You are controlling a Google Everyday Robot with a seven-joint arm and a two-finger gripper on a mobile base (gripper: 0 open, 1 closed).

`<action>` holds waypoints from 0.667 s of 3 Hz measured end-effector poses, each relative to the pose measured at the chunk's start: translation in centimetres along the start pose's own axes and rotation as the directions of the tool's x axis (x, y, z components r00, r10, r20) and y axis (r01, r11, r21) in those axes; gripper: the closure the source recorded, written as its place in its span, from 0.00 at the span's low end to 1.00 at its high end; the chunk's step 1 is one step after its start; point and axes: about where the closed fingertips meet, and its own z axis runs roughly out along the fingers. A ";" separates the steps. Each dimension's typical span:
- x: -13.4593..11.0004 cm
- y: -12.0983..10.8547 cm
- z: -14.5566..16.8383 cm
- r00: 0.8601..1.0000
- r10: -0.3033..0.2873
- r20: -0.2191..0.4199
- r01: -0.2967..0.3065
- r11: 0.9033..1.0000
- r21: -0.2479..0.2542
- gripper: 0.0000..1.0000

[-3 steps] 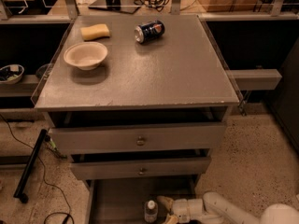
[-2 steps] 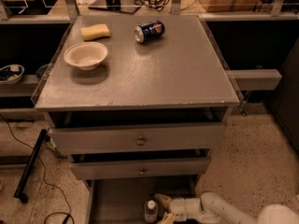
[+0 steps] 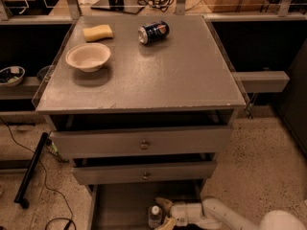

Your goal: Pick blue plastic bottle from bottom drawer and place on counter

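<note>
The blue plastic bottle (image 3: 154, 217), small with a white cap, stands upright on the grey floor of the pulled-out bottom drawer (image 3: 120, 207) at the bottom of the view. My gripper (image 3: 162, 213) reaches in from the right on its white arm, level with the bottle. It is open, and its pale fingertips (image 3: 163, 203) sit on either side of the bottle's right flank. The counter (image 3: 168, 75) is the speckled grey top of the cabinet above.
On the counter lie a dark blue soda can (image 3: 153, 32) on its side, a beige bowl (image 3: 88, 56) and a yellow sponge (image 3: 98, 32). Two knob-fronted drawers (image 3: 144, 144) jut out above the bottom drawer. A black pole and cables lie on the floor at left.
My gripper has slid left along the bottom drawer and closed in on the bottle. The bottle and the things on the counter have not moved.
</note>
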 end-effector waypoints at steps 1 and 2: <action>0.0 0.0 0.0 1.000 0.000 0.000 0.000 1.000 0.000 0.19; 0.0 0.0 0.0 1.000 0.000 0.000 0.000 1.000 0.000 0.42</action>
